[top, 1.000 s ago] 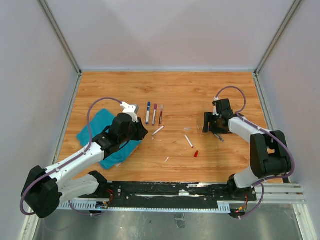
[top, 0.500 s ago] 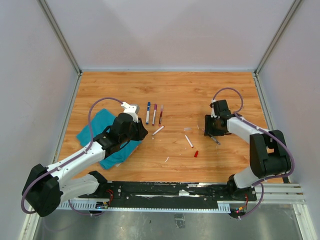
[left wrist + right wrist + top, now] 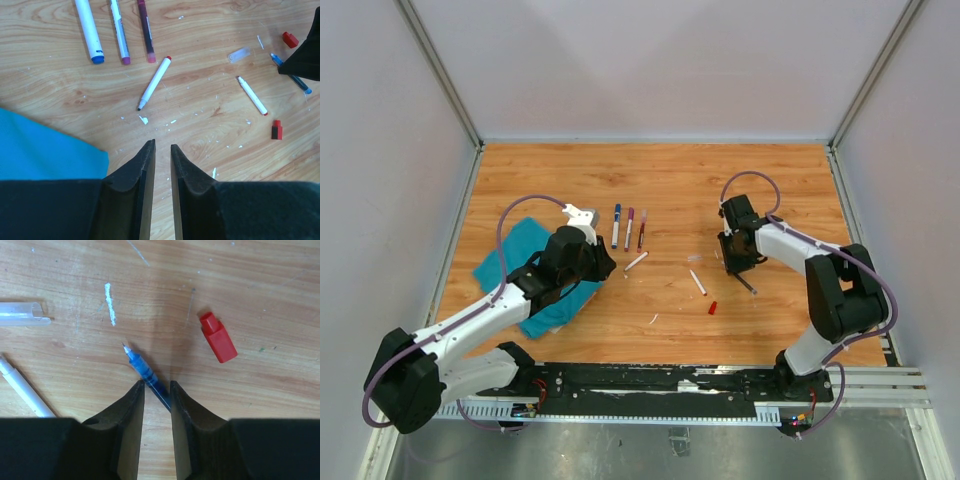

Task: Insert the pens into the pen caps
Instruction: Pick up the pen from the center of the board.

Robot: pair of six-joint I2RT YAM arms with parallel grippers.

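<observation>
Right gripper [image 3: 157,390]: jaws pulled in narrow round the blue pen [image 3: 145,371]. The pen lies on the table [image 3: 570,180], slanting between the fingertips. Can't tell if it's actually clamped.

Right wrist view, from the tips:
- red cap [image 3: 218,337] at 1 o'clock
- clear cap [image 3: 22,312] at 10
- white pen [image 3: 25,390] at 9
- all clear of the blue pen

Left gripper [image 3: 163,150]: jaws a thin slit apart, nothing in it, teal cloth [image 3: 45,150] at 9 o'clock of the tips.

Counts:
- 6 pens:
  - the blue one
  - 2 loose white, with the second white pen [image 3: 155,82] at 12 of the left tips
  - row of three pens [image 3: 629,228] side by side, ends blue, purple, pink
- 3 loose caps: 2 red, 1 clear. Second red cap [image 3: 712,307] is at 5 o'clock of the first white pen.

Vs one second back, top view:
- right gripper shifted toward 9 o'clock, jaws went from wide to narrow
- blue pen nudged slightly the same way
- left arm, other pens and caps unchanged
</observation>
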